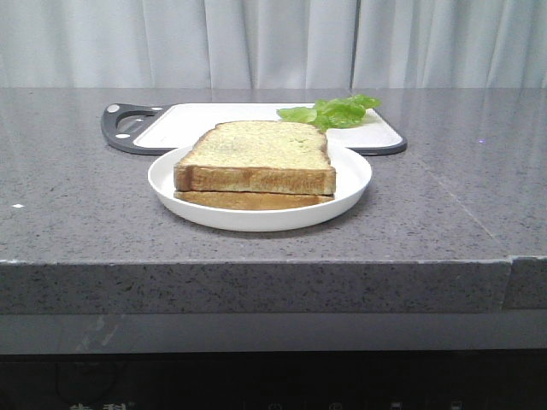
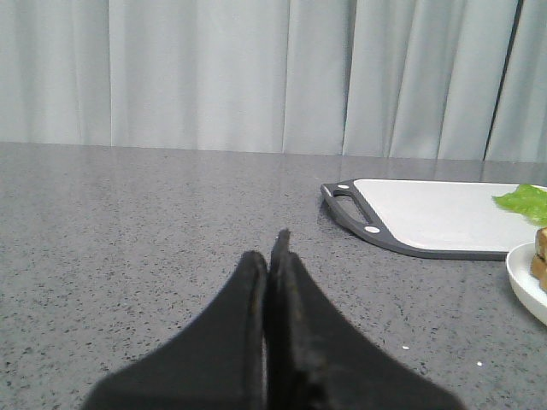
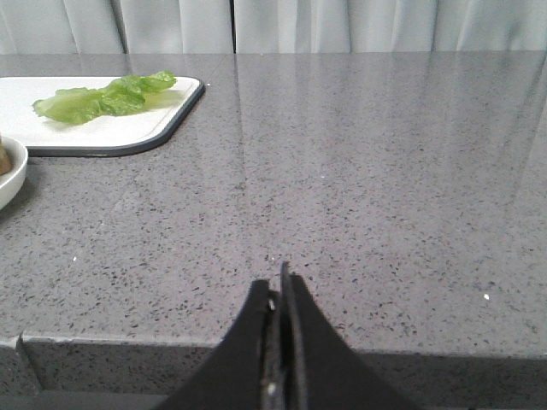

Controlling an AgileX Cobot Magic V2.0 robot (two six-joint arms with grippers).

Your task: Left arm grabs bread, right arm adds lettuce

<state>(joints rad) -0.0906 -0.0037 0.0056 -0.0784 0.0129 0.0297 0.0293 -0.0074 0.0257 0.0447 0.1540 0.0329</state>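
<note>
While neither arm is seen in the front view, nothing of the task appears to have been begun. The bread (image 1: 256, 154), a thick speckled slice, is stacked on a thinner toasted slice (image 1: 252, 201) on the white plate (image 1: 350, 184) near the front edge of the grey counter (image 1: 77, 205). The lettuce (image 1: 333, 111) is laid on the far right part of the white cutting board (image 1: 214, 115) behind the plate. In its wrist view the left gripper (image 2: 272, 256) is seen with fingers pressed together and nothing held, well apart from the plate (image 2: 523, 278). The right gripper (image 3: 282, 286) is likewise closed and empty, held low at the counter's near edge, well apart from the lettuce (image 3: 107, 96). The opening approach is judged to be yet to begin. For the next move, the left fingers must be parted and brought to the thick slice's crust edge, so that it alone is lifted off the slice beneath.
</note>
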